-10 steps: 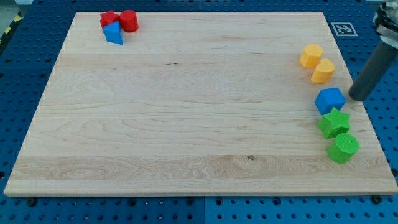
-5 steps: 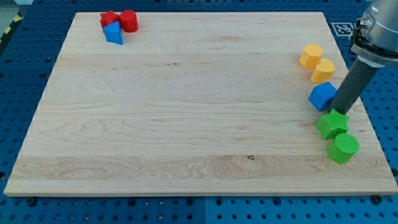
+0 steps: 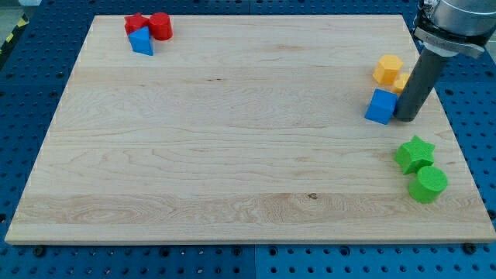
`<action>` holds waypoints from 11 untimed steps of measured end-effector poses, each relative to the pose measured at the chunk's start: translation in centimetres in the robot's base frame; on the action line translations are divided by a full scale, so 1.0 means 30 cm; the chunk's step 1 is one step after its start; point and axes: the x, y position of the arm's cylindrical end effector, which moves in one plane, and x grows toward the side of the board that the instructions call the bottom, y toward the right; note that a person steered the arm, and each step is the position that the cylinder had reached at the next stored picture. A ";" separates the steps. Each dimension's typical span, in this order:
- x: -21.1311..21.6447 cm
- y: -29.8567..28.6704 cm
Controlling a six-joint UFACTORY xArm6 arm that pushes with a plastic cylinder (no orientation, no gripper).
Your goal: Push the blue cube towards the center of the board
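The desk carries 8 blocks: 2 blue, 2 red, 2 yellow partly behind the rod, and 2 green. The blue cube sits near the view's right edge, with my tip touching its right side, just below the yellow blocks. A blue wedge-like block and 2 red blocks cluster at the top left; a green star and green cylinder lie at the lower right, and there is no gripper to report, only the rod.

Two red blocks; two blue; two green; seemingly two yellow.
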 end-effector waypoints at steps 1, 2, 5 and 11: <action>-0.039 -0.066; -0.044 -0.080; -0.044 -0.194; -0.058 -0.307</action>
